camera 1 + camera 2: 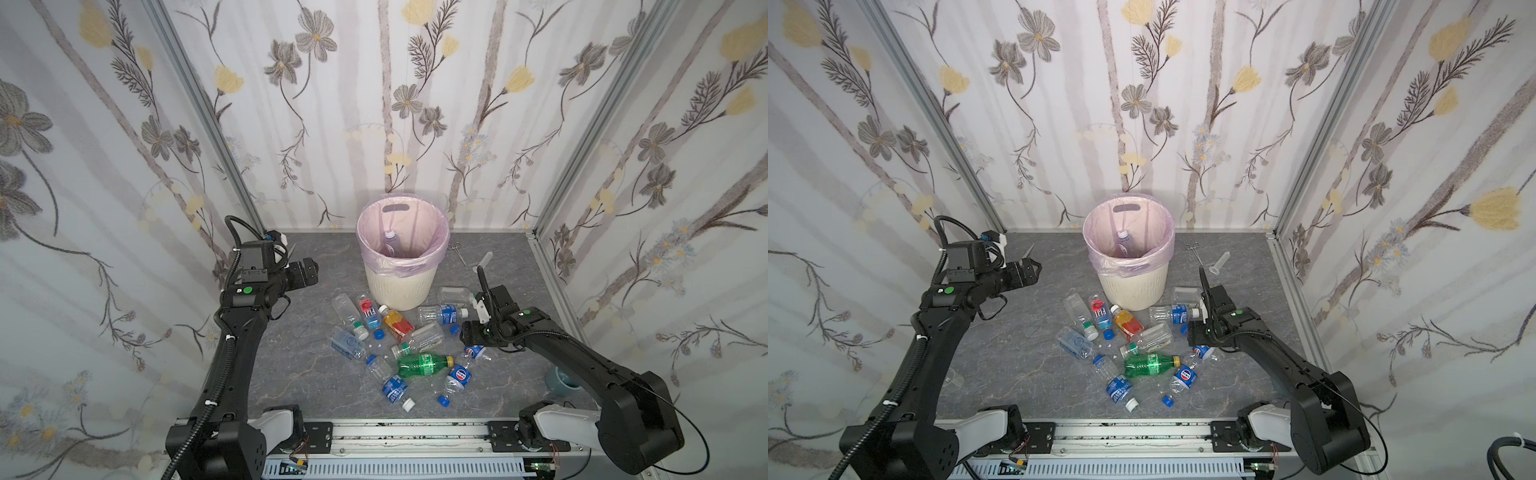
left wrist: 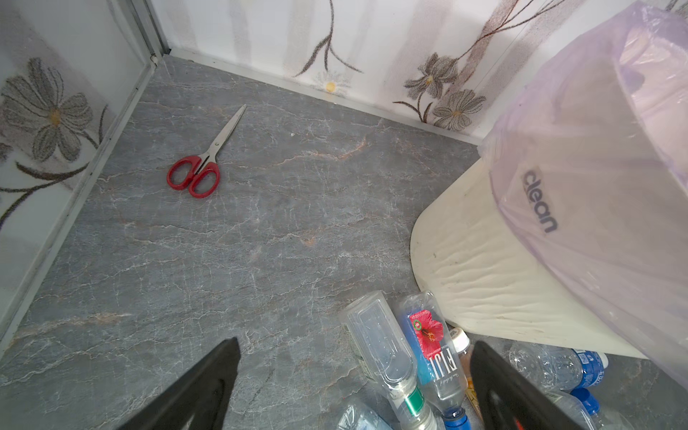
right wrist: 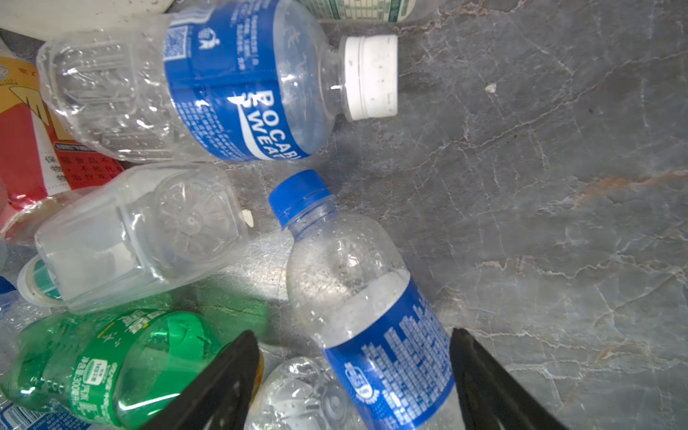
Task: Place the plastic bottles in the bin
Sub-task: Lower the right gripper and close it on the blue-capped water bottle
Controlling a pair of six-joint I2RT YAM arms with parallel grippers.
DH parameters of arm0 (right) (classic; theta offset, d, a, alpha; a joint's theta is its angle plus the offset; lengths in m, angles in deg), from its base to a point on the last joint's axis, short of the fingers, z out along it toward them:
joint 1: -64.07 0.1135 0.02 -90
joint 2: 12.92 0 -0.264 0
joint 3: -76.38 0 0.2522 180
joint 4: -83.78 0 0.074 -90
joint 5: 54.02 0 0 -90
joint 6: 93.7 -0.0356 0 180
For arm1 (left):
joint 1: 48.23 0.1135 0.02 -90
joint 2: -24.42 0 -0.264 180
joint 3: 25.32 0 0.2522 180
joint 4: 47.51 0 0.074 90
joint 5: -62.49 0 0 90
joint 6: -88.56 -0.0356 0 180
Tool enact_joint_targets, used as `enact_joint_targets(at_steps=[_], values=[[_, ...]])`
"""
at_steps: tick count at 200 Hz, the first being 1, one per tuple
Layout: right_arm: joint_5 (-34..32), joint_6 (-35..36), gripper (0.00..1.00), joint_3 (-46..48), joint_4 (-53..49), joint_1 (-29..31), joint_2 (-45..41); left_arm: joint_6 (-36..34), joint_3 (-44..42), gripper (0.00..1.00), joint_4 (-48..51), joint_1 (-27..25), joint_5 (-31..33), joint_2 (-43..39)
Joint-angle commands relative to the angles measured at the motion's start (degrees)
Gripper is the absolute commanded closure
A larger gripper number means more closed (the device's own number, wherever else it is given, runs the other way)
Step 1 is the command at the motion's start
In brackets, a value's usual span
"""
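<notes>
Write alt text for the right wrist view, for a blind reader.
The open right gripper straddles a clear blue-capped bottle lying on a grey marbled table. A Pocari Sweat bottle and a green bottle lie nearby.

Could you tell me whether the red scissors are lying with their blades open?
No, the scissors lie flat with both blades closed into one point.

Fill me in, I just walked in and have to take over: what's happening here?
A two-armed robot is clearing plastic bottles into the bin. One bottle lies inside; about a dozen lie in a heap on the table in front of it. The right gripper is low, jaws open around a blue-capped bottle, not yet clamped. The left gripper hovers open and empty beside the bin.
</notes>
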Motion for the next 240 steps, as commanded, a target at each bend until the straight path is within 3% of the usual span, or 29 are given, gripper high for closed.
enact_joint_targets(at_steps=[1,99,153,240], values=[[-1.2,-0.5,0.18,2.0,2.7,0.2,0.9,-0.2,-0.4,0.02,-3.0,0.3,-1.3,-0.4],[-6.8,-2.8,0.19,1.0,3.5,0.1,5.8,0.1,0.1,0.01,-3.0,0.8,-1.9,-1.5],[-11.4,-4.7,0.26,0.9,3.6,0.1,6.6,-0.2,0.4,0.01,-3.0,0.9,-1.9,-1.4],[-14.9,-4.6,0.27,-1.5,4.0,-1.6,10.2,-1.0,1.0,0.01,-3.0,1.2,-1.7,-1.1]])
